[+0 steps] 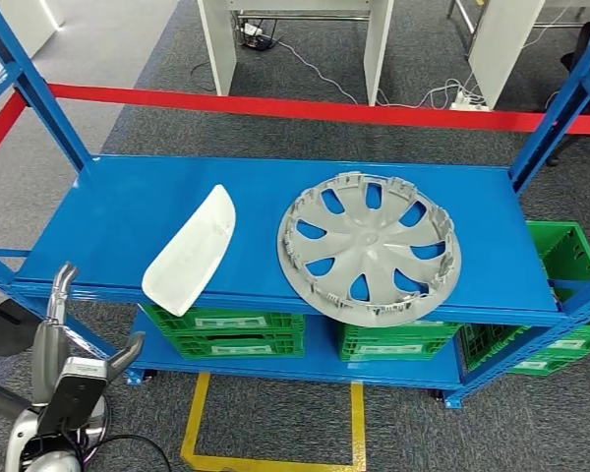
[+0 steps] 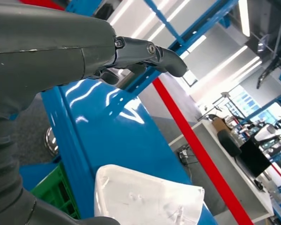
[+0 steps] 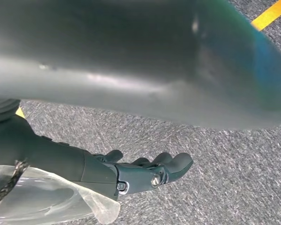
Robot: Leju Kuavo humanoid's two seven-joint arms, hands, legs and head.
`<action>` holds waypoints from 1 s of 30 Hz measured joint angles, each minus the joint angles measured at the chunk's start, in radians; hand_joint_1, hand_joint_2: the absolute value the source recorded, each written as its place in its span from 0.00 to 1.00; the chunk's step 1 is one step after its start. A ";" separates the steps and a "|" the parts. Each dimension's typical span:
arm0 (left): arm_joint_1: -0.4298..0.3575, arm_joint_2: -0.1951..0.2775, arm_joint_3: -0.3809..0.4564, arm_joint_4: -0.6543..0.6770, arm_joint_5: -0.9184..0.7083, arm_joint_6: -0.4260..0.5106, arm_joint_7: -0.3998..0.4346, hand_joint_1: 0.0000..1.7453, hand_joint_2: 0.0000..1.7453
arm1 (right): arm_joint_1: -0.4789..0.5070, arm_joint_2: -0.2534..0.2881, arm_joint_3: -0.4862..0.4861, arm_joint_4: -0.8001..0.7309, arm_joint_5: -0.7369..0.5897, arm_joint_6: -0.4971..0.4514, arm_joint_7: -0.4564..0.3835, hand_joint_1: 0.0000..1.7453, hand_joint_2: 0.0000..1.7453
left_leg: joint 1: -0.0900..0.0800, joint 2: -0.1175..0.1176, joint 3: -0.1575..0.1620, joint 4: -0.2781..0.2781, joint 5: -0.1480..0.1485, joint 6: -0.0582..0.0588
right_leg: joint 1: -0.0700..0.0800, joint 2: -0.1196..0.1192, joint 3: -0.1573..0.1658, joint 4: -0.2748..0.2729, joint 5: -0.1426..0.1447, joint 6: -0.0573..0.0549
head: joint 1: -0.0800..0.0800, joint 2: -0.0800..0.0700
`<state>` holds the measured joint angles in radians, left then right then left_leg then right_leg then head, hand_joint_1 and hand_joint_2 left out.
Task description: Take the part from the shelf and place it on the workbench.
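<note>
Blue shelf (image 1: 129, 206) on grey carpet carries a grey wheel cover (image 1: 369, 246) at its centre-right, with the white part (image 1: 192, 251) beside it at nine o'clock, overhanging the front edge. Left hand (image 1: 73, 374) hovers empty, fingers spread, below the part at seven o'clock; right hand (image 3: 146, 171) hangs over carpet with fingers loosely extended, holding nothing.

Silver arm, grey-black hands.
Left hand (image 1: 69, 364): silver-grey fingers, dark flat panel on its back, black cable behind the wrist. Right hand (image 3: 139, 171): dark glossy fingers, small silver screws, grey ribbed cover behind.
</note>
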<state>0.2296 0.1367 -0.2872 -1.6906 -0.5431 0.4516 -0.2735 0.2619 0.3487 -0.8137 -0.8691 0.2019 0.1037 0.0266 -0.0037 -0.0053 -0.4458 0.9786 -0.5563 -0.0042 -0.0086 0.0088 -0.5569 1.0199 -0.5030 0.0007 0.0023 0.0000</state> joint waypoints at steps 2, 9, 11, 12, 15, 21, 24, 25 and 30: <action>0.003 0.000 -0.001 0.002 0.025 0.007 -0.002 0.00 1.00 | 0.000 0.000 0.000 0.001 -0.001 -0.001 0.000 0.00 0.00 | 0.000 0.000 0.000 0.000 0.000 0.000 | 0.000 0.000 0.000 0.000 0.000 0.000 | 0.000 0.000; 0.005 -0.002 -0.001 0.032 0.076 -0.002 -0.008 0.00 1.00 | 0.000 0.000 0.000 0.005 0.002 -0.002 0.005 0.00 0.00 | 0.000 0.000 0.000 0.000 0.000 0.000 | 0.000 0.000 0.000 0.000 0.000 0.000 | 0.000 0.000; 0.001 -0.002 -0.001 0.047 0.086 -0.021 -0.008 0.00 1.00 | 0.000 0.000 -0.001 0.005 0.013 0.000 0.006 0.00 0.00 | 0.000 0.000 0.000 0.000 0.000 0.000 | 0.000 0.000 0.000 0.000 0.000 0.000 | 0.000 0.000; -0.003 -0.002 -0.001 0.056 0.090 -0.031 -0.008 0.00 1.00 | -0.001 0.000 -0.003 0.005 0.022 0.003 0.007 0.00 0.00 | 0.000 0.000 0.000 0.000 0.000 0.000 | 0.000 0.000 0.000 0.000 0.000 0.000 | 0.000 0.000; -0.018 0.000 0.000 0.084 0.088 -0.059 -0.005 0.00 1.00 | -0.007 0.000 -0.019 0.005 0.061 0.022 0.004 0.00 0.00 | 0.000 0.000 0.000 0.000 0.000 0.000 | 0.000 0.000 0.000 0.000 0.000 0.000 | 0.000 0.000; -0.058 0.011 0.000 0.127 0.038 -0.100 0.015 0.00 1.00 | -0.033 0.000 -0.084 0.011 0.149 0.069 -0.012 0.00 0.00 | 0.000 0.000 0.000 0.000 0.000 0.000 | 0.000 0.000 0.000 0.000 0.000 0.000 | 0.000 0.000; -0.072 0.015 0.000 0.142 0.019 -0.107 0.025 0.00 1.00 | -0.041 0.000 -0.111 0.015 0.180 0.082 -0.017 0.00 0.00 | 0.000 0.000 0.000 0.000 0.000 0.000 | 0.000 0.000 0.000 0.000 0.000 0.000 | 0.000 0.000; -0.078 0.017 0.000 0.147 0.005 -0.113 0.030 0.00 1.00 | -0.045 0.000 -0.122 0.017 0.197 0.088 -0.021 0.00 0.00 | 0.000 0.000 0.000 0.000 0.000 0.000 | 0.000 0.000 0.000 0.000 0.000 0.000 | 0.000 0.000; -0.117 0.027 0.000 0.169 -0.073 -0.148 0.058 0.00 1.00 | -0.071 0.000 -0.187 0.028 0.279 0.120 -0.041 0.00 0.00 | 0.000 0.000 0.000 0.000 0.000 0.000 | 0.000 0.000 0.000 0.000 0.000 0.000 | 0.000 0.000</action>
<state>0.1131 0.1639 -0.2871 -1.5219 -0.6164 0.3031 -0.2150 0.1913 0.3487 -1.0006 -0.8414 0.4808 0.2240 -0.0147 -0.0038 -0.0053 -0.4457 0.9787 -0.5561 -0.0043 -0.0087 0.0087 -0.5569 1.0199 -0.5029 0.0007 0.0025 0.0000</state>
